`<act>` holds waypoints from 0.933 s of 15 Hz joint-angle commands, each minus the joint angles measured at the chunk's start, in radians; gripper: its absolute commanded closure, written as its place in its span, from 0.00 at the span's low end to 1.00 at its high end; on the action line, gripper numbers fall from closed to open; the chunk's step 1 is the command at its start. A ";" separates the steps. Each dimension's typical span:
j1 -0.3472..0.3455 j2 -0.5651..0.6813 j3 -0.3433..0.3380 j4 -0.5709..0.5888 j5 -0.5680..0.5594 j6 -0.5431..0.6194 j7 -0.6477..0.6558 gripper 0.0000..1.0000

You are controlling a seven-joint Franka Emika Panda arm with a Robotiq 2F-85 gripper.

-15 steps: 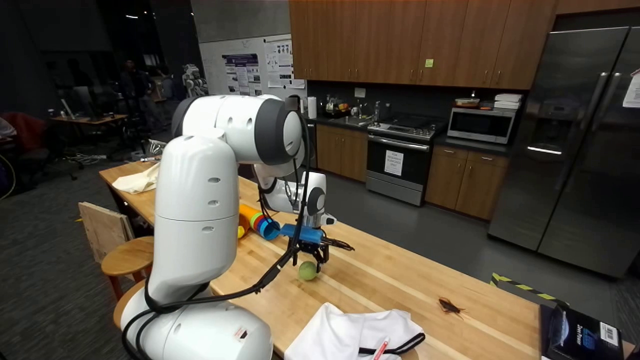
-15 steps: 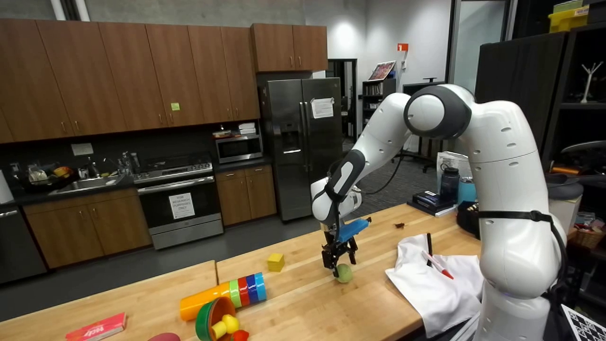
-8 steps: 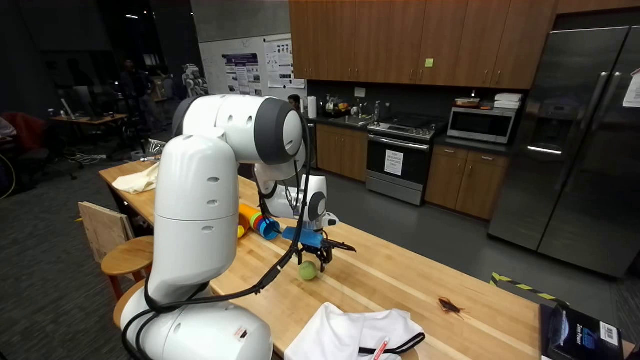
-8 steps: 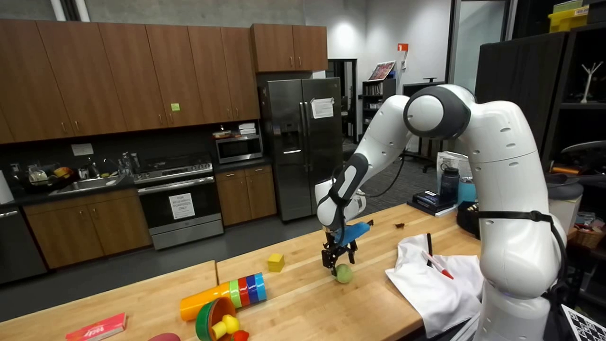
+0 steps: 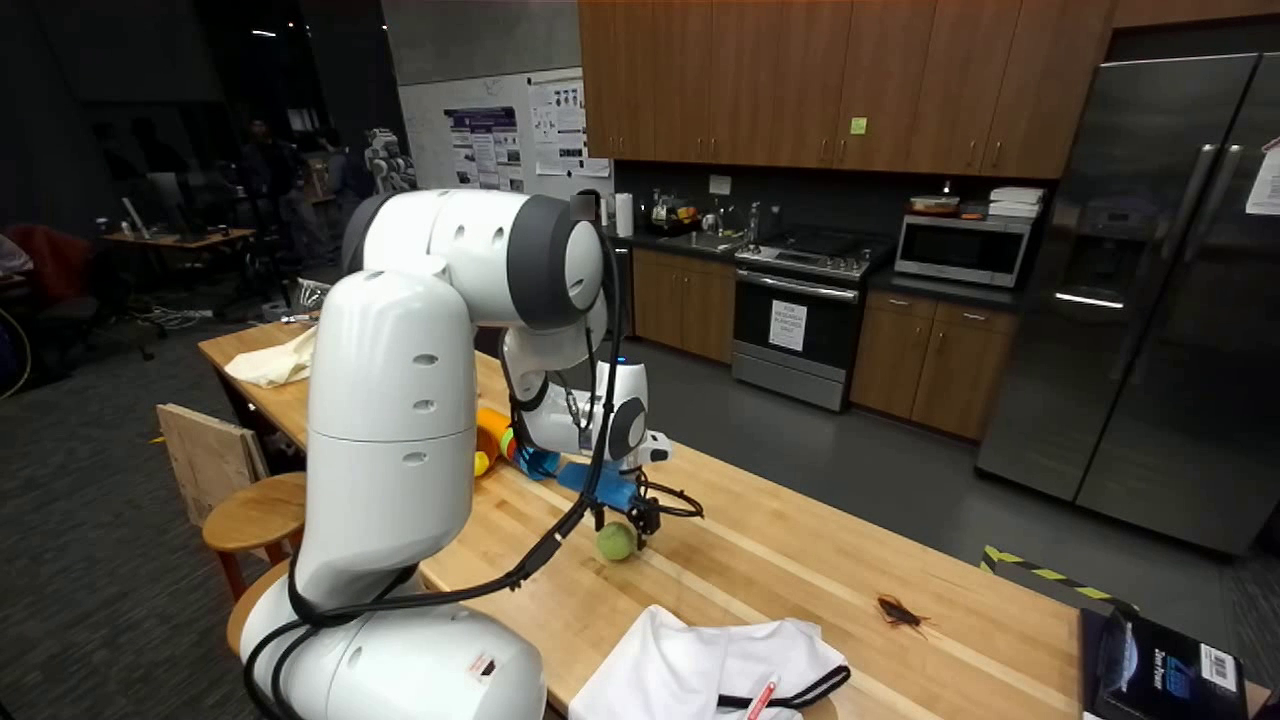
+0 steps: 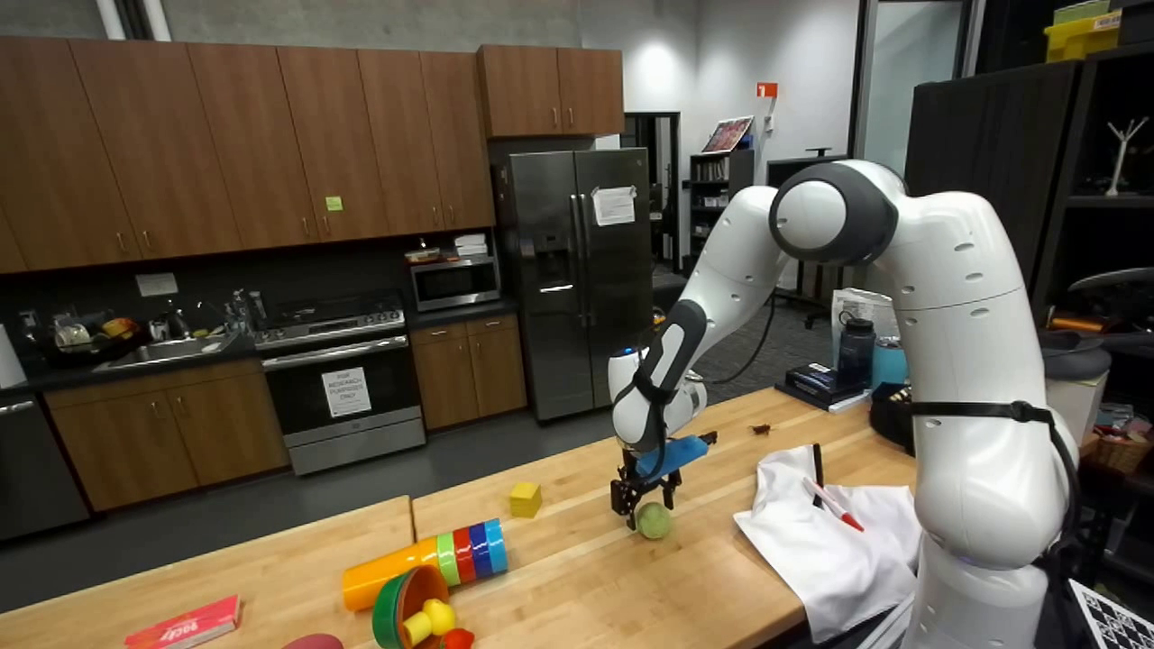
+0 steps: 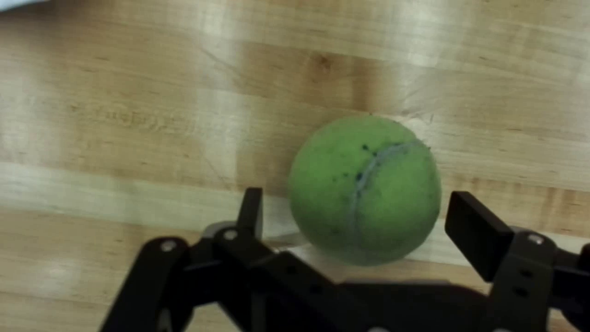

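Observation:
A green tennis ball [image 7: 364, 184] with a pale curved seam rests on the wooden table [image 7: 138, 138]. My gripper [image 7: 357, 203] stands open around its near part in the wrist view. The left finger [image 7: 251, 207] is on one side and the right finger [image 7: 479, 235] on the other, with a gap visible on each side. Both exterior views show the ball [image 5: 615, 541] [image 6: 654, 521] low at the fingertips, partly behind or beside the black fingers. Blue wrapping [image 6: 672, 455] covers the top of the gripper.
A yellow block [image 6: 525, 499], a lying row of coloured cups [image 6: 473, 552] and a green-and-orange bowl [image 6: 389, 613] share the table. White cloth [image 5: 700, 665] with a red-and-white marker [image 5: 763, 695] lies near the arm base. A brown insect-like object [image 5: 899, 611] sits farther along.
The wrist and gripper have come down somewhat and tilted a little over the ball. The ball stays practically where it was, and the fingers remain apart.

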 commanded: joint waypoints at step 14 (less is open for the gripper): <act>0.060 -0.085 -0.040 -0.084 -0.063 -0.005 0.098 0.58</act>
